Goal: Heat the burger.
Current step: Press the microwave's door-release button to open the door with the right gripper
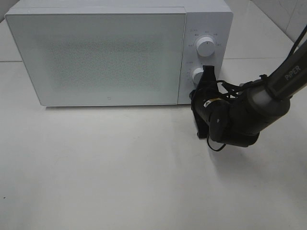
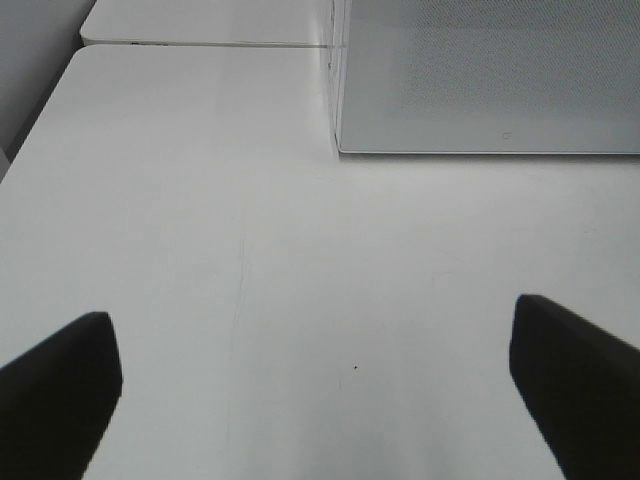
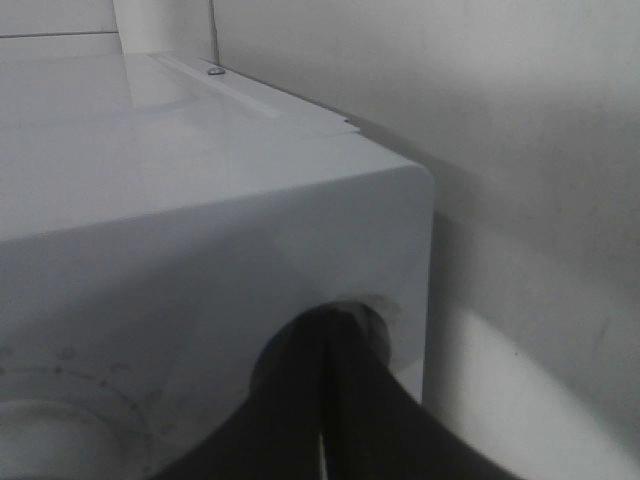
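status. the microwave (image 1: 110, 57) stands on the table (image 1: 120, 167) with its door (image 1: 96, 57) closed. the burger is not visible in any view. it is judged to be inside, behind the frosted door, but this cannot be confirmed. the right gripper (image 1: 207, 73) enters from 3 o'clock in the high view, jaws pressed fully together, tips at the lower knob (image 1: 197, 75). this knob sits at 6 o'clock of the upper knob (image 1: 206, 46). firm contact with the knob cannot be confirmed. the left gripper (image 2: 315, 390) hangs over bare table with jaws spread wide, holding nothing.

hazards.
1. slip: the closed jaws do not enclose the lower knob. a turn applied by the tips alone may skid off the smooth dial and leave the timer unset.
2. overshoot: a coarse wrist roll may set too long a time, or the tips may disturb the wrong dial, since the two knobs sit close together.
3. push: forward pressure on the panel may slide the microwave toward 12 o'clock. the left gripper is not bracing it.
4. empty run: if the burger is not inside, the microwave heats nothing.
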